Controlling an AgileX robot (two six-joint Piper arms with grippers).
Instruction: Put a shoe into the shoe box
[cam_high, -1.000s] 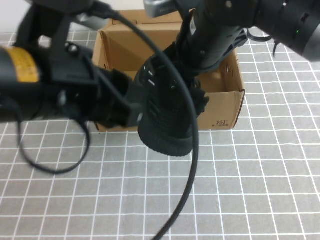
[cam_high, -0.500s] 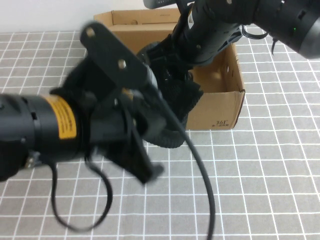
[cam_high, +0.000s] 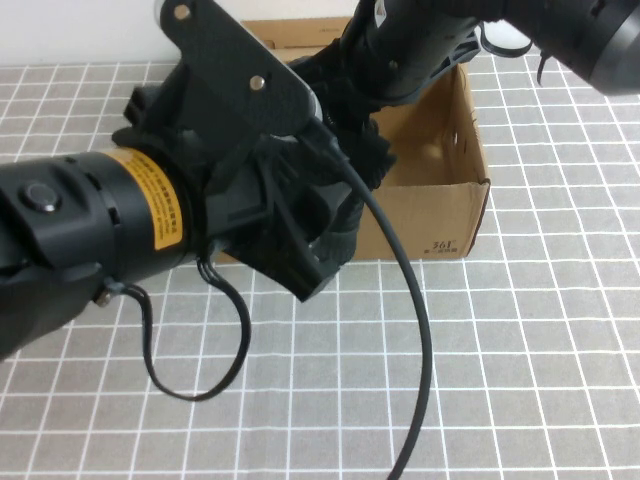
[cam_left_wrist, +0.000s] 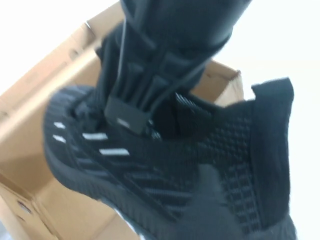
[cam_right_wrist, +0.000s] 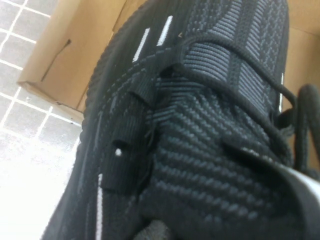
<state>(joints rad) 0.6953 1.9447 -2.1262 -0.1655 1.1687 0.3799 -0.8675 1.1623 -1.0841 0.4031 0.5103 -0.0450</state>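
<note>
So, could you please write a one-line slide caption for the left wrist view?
Black shoe gripped at its laces by the right end effector above the open shoe box.

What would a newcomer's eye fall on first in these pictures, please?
First, the left arm with its yellow label fills the near left of the high view, its left end effector against the black shoe. The shoe hangs over the front wall of the open shoe box at the back of the grid-patterned table. From the upper right, the right end effector is shut on the shoe's laced top.
</note>
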